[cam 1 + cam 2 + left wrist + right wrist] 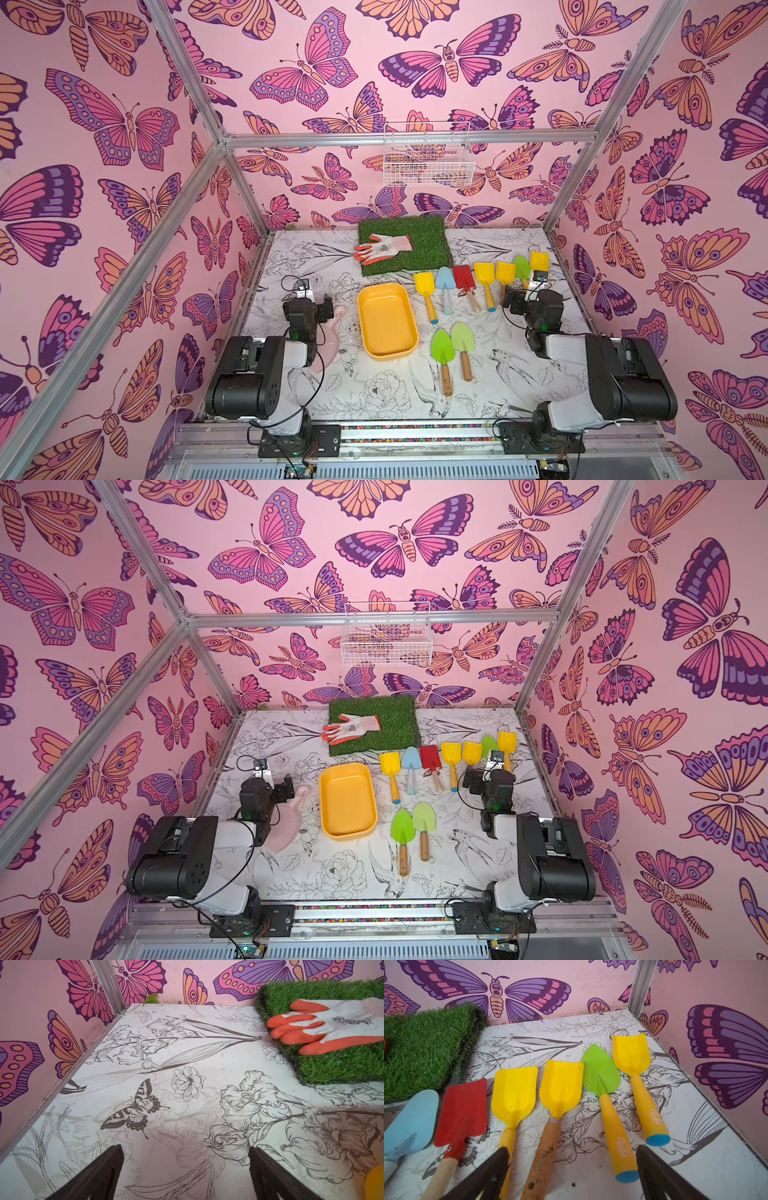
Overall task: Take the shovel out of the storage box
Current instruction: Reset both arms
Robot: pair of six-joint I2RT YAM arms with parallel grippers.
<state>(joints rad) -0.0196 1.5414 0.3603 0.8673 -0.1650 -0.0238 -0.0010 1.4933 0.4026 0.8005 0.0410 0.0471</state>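
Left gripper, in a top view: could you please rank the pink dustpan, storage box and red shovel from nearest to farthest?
1. pink dustpan, just beside the left gripper.
2. storage box, mid-table.
3. red shovel, back row, farther right.

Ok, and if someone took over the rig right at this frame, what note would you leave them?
Grippers: the left gripper is open and empty, over bare table beside the storage box. The right gripper is open and empty, above the handles of the shovel row.
Things: the storage box is empty in both top views. A row of seven shovels and two green shovels lie on the table.
Done: no shovel is in the box.
Left: apparently nothing.
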